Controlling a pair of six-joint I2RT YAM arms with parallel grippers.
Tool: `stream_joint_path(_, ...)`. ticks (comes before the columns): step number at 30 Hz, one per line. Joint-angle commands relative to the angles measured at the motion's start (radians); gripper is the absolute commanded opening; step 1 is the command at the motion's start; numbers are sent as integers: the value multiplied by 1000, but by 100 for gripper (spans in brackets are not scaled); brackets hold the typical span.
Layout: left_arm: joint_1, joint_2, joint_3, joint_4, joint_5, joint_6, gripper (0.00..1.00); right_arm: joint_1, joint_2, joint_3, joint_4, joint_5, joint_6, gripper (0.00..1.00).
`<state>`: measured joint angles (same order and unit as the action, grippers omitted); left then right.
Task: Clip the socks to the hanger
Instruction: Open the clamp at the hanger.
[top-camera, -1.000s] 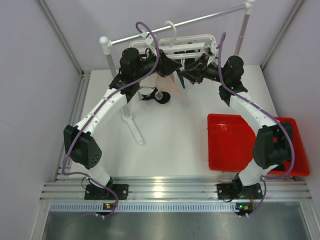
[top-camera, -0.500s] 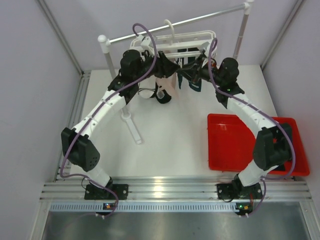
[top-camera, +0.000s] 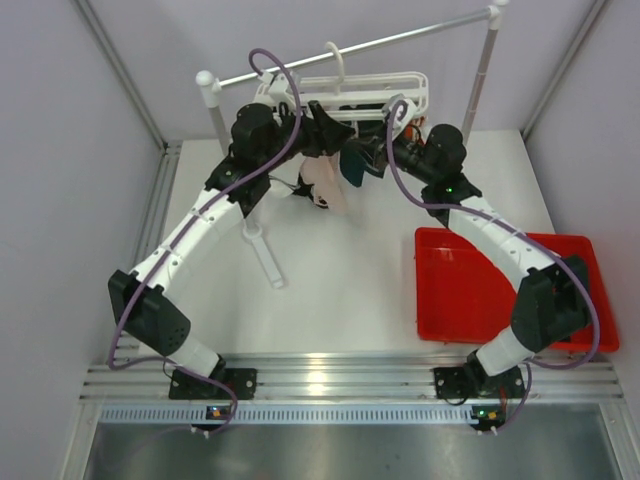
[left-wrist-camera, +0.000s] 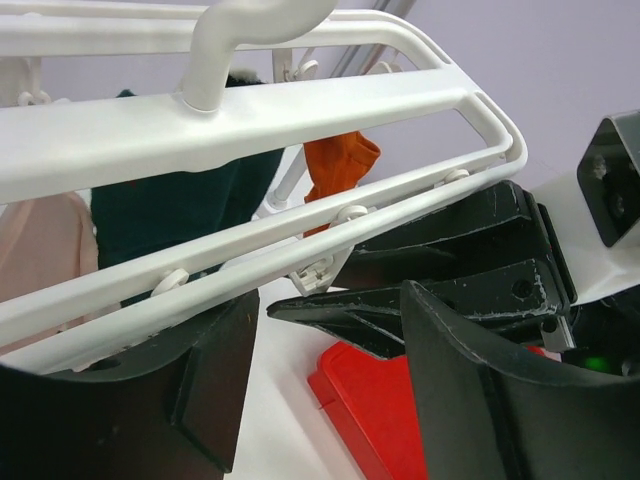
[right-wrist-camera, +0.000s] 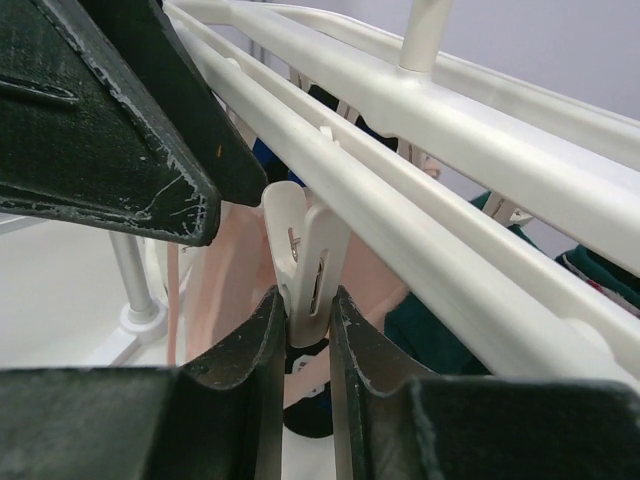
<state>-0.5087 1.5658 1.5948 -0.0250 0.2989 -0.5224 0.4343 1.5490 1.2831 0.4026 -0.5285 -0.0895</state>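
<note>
The white hanger (top-camera: 352, 88) hangs from the grey rail with several socks clipped under it. A pale pink sock (top-camera: 327, 182) and a dark teal sock (top-camera: 352, 165) show from above. In the left wrist view the hanger's rails (left-wrist-camera: 250, 120) cross above the teal sock (left-wrist-camera: 175, 210) and an orange sock (left-wrist-camera: 340, 165). My left gripper (left-wrist-camera: 325, 375) is open just under the rails, holding nothing. My right gripper (right-wrist-camera: 307, 305) is shut on a white clip (right-wrist-camera: 300, 245) of the hanger (right-wrist-camera: 430, 130), with the pink sock (right-wrist-camera: 225, 275) behind it.
A grey metal rail (top-camera: 350, 48) on two white-capped posts spans the back. The rack's white foot (top-camera: 265, 255) lies on the table left of centre. A red tray (top-camera: 478, 285) sits at the right, also seen as the tray (left-wrist-camera: 375, 405) below my left fingers.
My left gripper has opened and pulled back slightly left. The right gripper squeezed down on the clip. Both arms and the hanger shifted slightly left, and the socks swung.
</note>
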Motion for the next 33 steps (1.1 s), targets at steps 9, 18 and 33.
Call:
stream_joint_path(9,-48,54,108,-15,-170,-4,63,35,-63,2,-18,73,-75,0)
stream_joint_path(18,-54,73,128,-1,-244,-45,59,44,-59,2,-25,91,-102,0)
stream_joint_path(33,-57,100,165,5,-271,-82,52,72,-53,4,-41,104,-159,0)
